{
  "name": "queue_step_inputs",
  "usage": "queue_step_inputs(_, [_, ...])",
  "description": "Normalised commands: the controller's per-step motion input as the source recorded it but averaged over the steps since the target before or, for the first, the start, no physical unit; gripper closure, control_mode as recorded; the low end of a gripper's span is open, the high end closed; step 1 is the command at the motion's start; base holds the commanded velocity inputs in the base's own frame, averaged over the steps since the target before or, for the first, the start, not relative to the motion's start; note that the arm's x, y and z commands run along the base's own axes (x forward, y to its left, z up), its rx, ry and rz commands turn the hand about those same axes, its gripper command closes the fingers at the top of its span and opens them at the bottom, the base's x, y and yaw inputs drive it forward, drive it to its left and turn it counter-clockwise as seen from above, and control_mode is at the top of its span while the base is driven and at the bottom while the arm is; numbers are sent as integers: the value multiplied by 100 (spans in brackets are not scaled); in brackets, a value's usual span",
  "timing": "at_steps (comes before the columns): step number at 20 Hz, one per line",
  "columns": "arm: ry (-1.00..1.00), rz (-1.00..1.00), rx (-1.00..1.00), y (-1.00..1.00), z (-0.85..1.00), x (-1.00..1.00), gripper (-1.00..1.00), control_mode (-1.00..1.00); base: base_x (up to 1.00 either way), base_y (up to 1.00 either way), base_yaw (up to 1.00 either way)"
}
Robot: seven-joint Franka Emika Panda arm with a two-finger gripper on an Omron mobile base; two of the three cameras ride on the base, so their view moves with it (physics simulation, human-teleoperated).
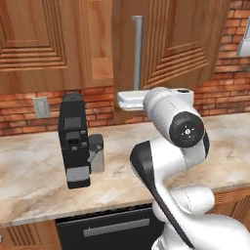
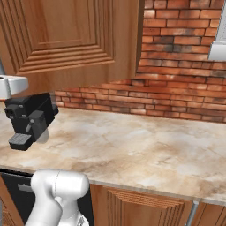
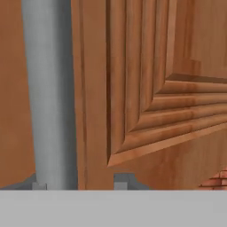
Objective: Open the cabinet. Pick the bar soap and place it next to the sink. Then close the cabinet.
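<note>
The warm-brown cabinet door point(image 1: 180, 39) has swung a little way out from the wall, and a narrow strip of its inside shows. Its long silver bar handle point(image 1: 137, 49) runs down to the white hand of my gripper point(image 1: 128, 100), which also pokes in at the left edge of the right base view point(image 2: 11, 86). In the hand view the handle point(image 3: 48, 88) stands between the fingertips point(image 3: 39, 186) of my gripper point(image 3: 80, 185). The tips stand wider than the bar, with a gap on its right side. The bar soap and the sink are out of view.
A black coffee machine point(image 1: 74, 141) stands on the marble counter point(image 1: 29, 171), left of my arm, below a shut neighbouring cabinet point(image 1: 34, 39). A wall outlet point(image 1: 41, 107) sits on the brick backsplash. The counter stretches bare to the right point(image 2: 145, 141). A dark dishwasher front point(image 1: 107, 227) lies below.
</note>
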Motion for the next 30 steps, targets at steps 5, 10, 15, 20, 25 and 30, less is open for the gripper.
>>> queue_step_inputs(5, [3, 1, 0, -70, 0, -56, 100, -100, 0, 0, 0])
queue_step_inputs(10, [4, 2, 0, -69, 0, -51, 100, -100, 0, 0, 0])
queue_step_inputs(15, [4, -1, 0, -37, 0, -22, 100, -100, 0, 0, 0])
queue_step_inputs(20, [0, 0, 0, 0, 0, -1, -100, -100, 0, 0, 0])
queue_step_inputs(25, [0, 0, 0, 0, 0, -40, -100, -100, 0, 0, 0])
queue_step_inputs(30, [0, 0, 0, 12, 0, -75, -100, -100, 0, 0, 0])
